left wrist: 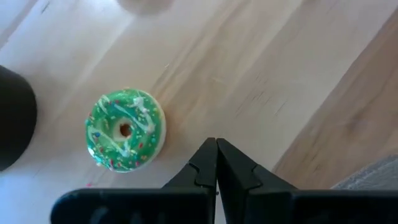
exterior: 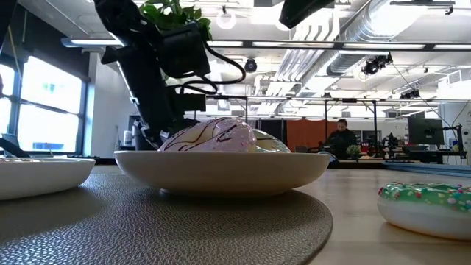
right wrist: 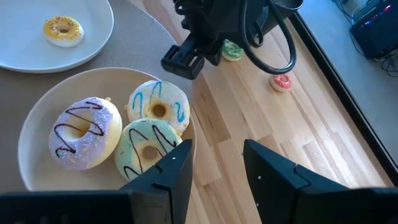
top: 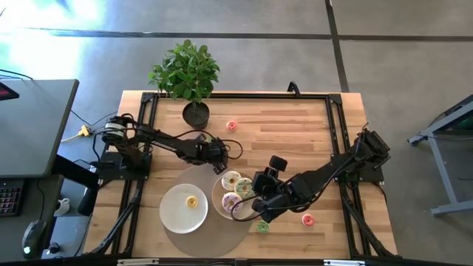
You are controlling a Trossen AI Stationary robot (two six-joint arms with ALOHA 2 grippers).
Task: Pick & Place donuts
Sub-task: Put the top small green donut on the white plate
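Grey concrete floor [top: 399, 66], dark desk [top: 33, 125]

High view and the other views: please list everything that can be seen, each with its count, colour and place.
Large donuts: three, lilac donut, cream donut, pale green donut; on the right plate.
Yellow donut: one, small; on the left plate.
Small green donuts: two; one on the wood by the left fingers, one at the mat's edge.
Small pink donuts: two; one near the plant, one on the wood to the right.
Plates: two, white; on the mat.
Mat: one, grey, round.
Plant: one, green, dark pot.
Table: one, wooden.
Person: one, far behind.
Left fingers: dark, shut.
Right fingers: dark, open, beside the right plate.
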